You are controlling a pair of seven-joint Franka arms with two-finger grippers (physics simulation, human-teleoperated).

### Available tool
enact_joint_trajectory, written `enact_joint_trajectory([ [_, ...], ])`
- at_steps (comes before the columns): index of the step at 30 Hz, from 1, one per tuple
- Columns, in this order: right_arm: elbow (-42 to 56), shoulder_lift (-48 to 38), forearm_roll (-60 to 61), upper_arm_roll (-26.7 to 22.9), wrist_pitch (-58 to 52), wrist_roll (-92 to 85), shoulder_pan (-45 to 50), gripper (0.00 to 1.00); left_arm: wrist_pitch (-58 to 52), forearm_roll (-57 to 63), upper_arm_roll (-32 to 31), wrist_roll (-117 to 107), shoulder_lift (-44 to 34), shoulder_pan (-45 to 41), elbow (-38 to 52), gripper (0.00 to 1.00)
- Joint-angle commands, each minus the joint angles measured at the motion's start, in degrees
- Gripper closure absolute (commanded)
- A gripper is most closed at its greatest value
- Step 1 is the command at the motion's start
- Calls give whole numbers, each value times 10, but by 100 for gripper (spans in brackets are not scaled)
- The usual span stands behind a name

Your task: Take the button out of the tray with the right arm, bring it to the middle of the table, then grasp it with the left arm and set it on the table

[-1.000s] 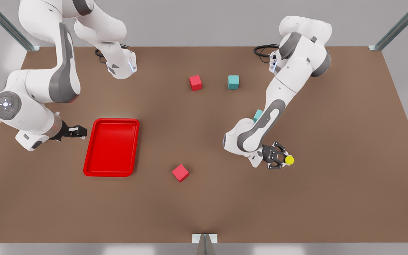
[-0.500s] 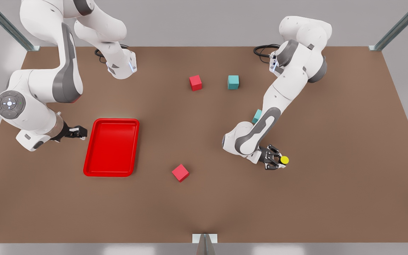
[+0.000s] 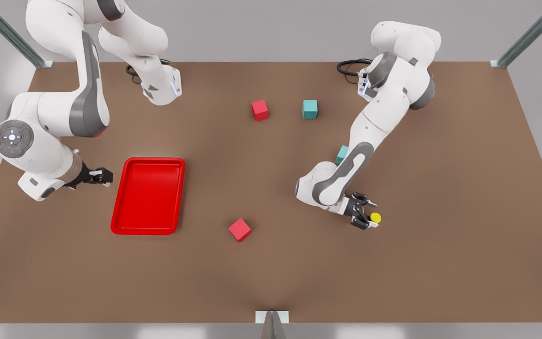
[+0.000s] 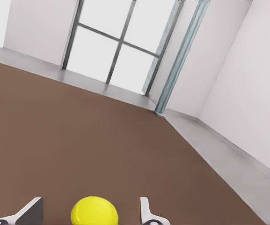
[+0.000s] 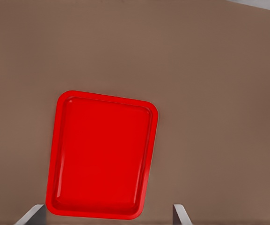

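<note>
The button [image 3: 375, 217], yellow cap up, rests on the brown table [image 3: 440, 188] right of centre in the front view. My left gripper [image 3: 369, 214] is open around it. The left wrist view has the button [image 4: 94, 212] between the fingers [image 4: 145, 211], with a gap on each side. The red tray [image 3: 148, 195] lies empty at the front view's left. My right gripper [image 3: 107, 176] hovers just left of the tray, open with nothing in it. Its wrist view looks down on the tray [image 5: 102, 154] past the right gripper [image 5: 106, 213].
A red cube [image 3: 259, 109] and a teal cube [image 3: 309, 109] sit at the back middle. Another red cube [image 3: 239, 230] lies between the tray and the button. A second teal cube [image 3: 342, 153] is partly hidden behind the left arm.
The left gripper moved slightly toward the front view's left and down with the button, then opened, leaving the button on the table. The right gripper drew back a little from the tray.
</note>
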Motion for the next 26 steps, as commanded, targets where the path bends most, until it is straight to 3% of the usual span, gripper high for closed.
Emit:
enact_joint_trajectory([
  [1, 0, -1, 0, 0, 0, 0, -1, 0, -25, -2, 0, -21, -8, -1, 0, 0],
  [3, 0, -1, 0, 0, 0, 0, -2, 0, -67, -8, -11, 128, -36, -2, 0, 0],
  [6, 0, -1, 0, 0, 0, 0, -5, 0, -86, -128, -28, 608, -80, -1, -2, 0],
  [8, 0, -1, 0, 0, 0, 0, -5, 0, -41, -407, -58, 1106, -158, 32, 2, 0],
  [11, 0, -1, 0, 0, 0, 0, -4, 0, -113, -712, -57, 1483, -165, 115, 186, 0],
  [13, 0, -1, -1, 0, 0, 0, -4, 0, -226, -718, -59, 1613, -182, 165, 334, 0],
  [16, 1, -1, -1, -3, 0, -1, -7, 0, -255, -694, -55, 1739, -277, 193, 334, 0],
  [17, 7, -1, 0, -2, 0, -1, -6, 0, -249, -698, 1, 1815, -336, 163, 321, 0],
  [18, 11, -1, 2, -2, 0, -2, -4, 0, -172, -718, 58, 1864, -438, 139, 200, 0],
  [19, 11, 0, 1, -2, 0, -2, -2, 0, -130, -743, 92, 1865, -477, 124, 146, 0],
  [21, 11, 0, 2, -2, 0, -2, -2, 0, -62, -770, 129, 1871, -508, 113, 71, 0],
  [26, 12, 3, 9, 1, 3, 5, 2, 0, 4, -786, 129, 1876, -532, 112, 7, 0],
])
